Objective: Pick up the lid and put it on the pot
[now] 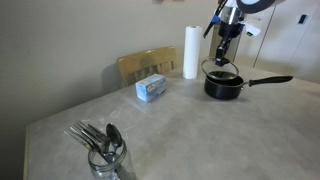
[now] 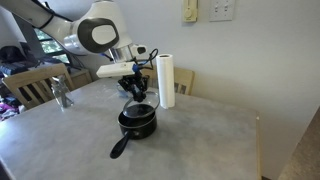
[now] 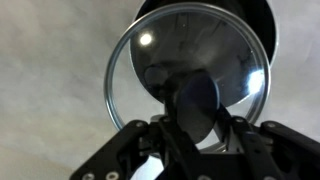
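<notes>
A grey mottled table (image 1: 190, 135) fills most of the scene. The white robot arm (image 2: 95, 35) reaches in over its far right part. A wooden chair (image 1: 140, 63) stands at the table's far edge. A white paper towel roll (image 1: 190, 50) stands upright near it, just left of and behind the pot (image 1: 223, 88).

The pot, small and black, sits on the far right of the table. Its long straight handle (image 1: 270, 80) points right in an exterior view. The lid (image 3: 145, 65) hangs just above the pot, held tilted, its metal rim and clear glass plain in the wrist view. There the dark pot shows behind the lid's upper right edge, so the two are not quite centred. Whether the rim touches the pot cannot be told.

A small blue and white box (image 1: 152, 88) lies near the chair. A glass jar (image 1: 108, 160) of cutlery stands at the near left.

The gripper (image 3: 196, 118) points down, its fingers closed on the lid's black knob (image 3: 197, 95).
</notes>
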Tool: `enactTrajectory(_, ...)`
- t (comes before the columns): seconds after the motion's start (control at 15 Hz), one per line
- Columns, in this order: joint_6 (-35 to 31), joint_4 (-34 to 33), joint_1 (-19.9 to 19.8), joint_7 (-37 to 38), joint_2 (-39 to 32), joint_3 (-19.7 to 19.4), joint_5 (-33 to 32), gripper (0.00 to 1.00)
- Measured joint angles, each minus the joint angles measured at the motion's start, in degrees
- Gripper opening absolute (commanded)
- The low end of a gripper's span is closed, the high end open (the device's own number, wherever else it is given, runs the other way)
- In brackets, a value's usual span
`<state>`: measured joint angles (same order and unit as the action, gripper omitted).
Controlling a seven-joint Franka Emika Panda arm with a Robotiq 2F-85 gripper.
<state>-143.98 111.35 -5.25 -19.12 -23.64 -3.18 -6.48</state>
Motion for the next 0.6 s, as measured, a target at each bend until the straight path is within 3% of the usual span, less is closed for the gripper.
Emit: enactTrajectory(0.6,1.17,-0.28,-0.90,0.75,-2.12,-0.55,0.26,0.14)
